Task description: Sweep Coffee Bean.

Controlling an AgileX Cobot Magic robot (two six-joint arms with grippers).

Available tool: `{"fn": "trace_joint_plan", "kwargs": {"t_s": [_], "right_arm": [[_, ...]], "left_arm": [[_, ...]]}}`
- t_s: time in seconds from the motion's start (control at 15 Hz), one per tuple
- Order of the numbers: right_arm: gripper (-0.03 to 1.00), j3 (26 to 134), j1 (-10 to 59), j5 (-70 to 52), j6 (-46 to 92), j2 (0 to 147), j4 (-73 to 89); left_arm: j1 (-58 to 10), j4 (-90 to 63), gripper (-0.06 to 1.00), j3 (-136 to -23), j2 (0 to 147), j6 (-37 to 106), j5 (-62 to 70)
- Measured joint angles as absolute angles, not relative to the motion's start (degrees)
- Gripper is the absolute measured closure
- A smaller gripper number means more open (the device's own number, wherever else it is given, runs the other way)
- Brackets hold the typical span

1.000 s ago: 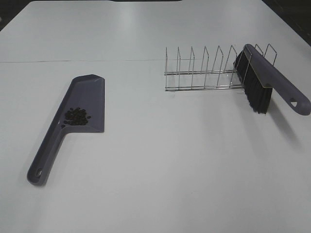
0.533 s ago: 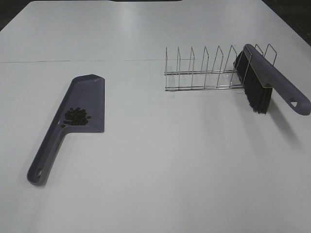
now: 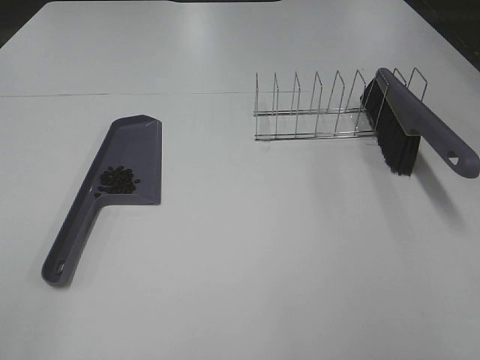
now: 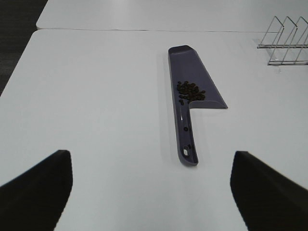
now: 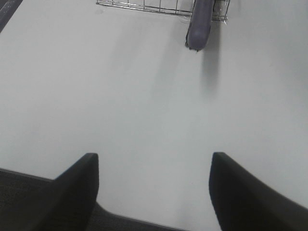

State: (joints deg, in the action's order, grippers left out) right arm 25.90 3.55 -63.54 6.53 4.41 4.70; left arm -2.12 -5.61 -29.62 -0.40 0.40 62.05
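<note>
Both grippers, left gripper [image 4: 149,187] and right gripper [image 5: 154,192], hang spread and empty. At left, coffee beans [image 3: 118,180] sit clustered in the purple dustpan [image 3: 127,161], seemingly already gathered; upper right, the brush [image 3: 409,124] leans parked in the wire rack [image 3: 315,112].

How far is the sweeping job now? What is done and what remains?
Done: the beans lie in the dustpan, and the brush rests in the wire rack. In hand: nothing; both grippers' jaws are open and empty. Left: apparently nothing.
</note>
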Motion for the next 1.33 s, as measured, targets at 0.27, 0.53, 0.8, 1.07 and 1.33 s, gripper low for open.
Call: {"fn": "trace_joint_plan", "kwargs": {"t_s": [0.27,0.53,0.8,1.07,1.33], "right_arm": [[0.39,25.90,3.55,-63.60,6.53,-0.23,4.81],[0.39,25.90,3.55,-63.71,6.53,-0.23,5.33],[0.39,25.90,3.55,-63.71,6.53,-0.23,5.33],[0.39,25.90,3.55,-63.71,6.53,-0.23,5.33],[0.39,25.90,3.55,-63.71,6.53,-0.23,5.33]], "left_arm": [[-2.12,-5.61,0.13,-29.62,-0.40,0.40,62.05],[-2.12,-5.61,0.13,-29.62,-0.40,0.40,62.05],[-2.12,-5.61,0.13,-29.62,-0.40,0.46,62.05],[-2.12,-5.61,0.13,-29.62,-0.40,0.46,62.05],[-2.12,-5.61,0.13,-29.62,-0.40,0.40,62.05]]}}
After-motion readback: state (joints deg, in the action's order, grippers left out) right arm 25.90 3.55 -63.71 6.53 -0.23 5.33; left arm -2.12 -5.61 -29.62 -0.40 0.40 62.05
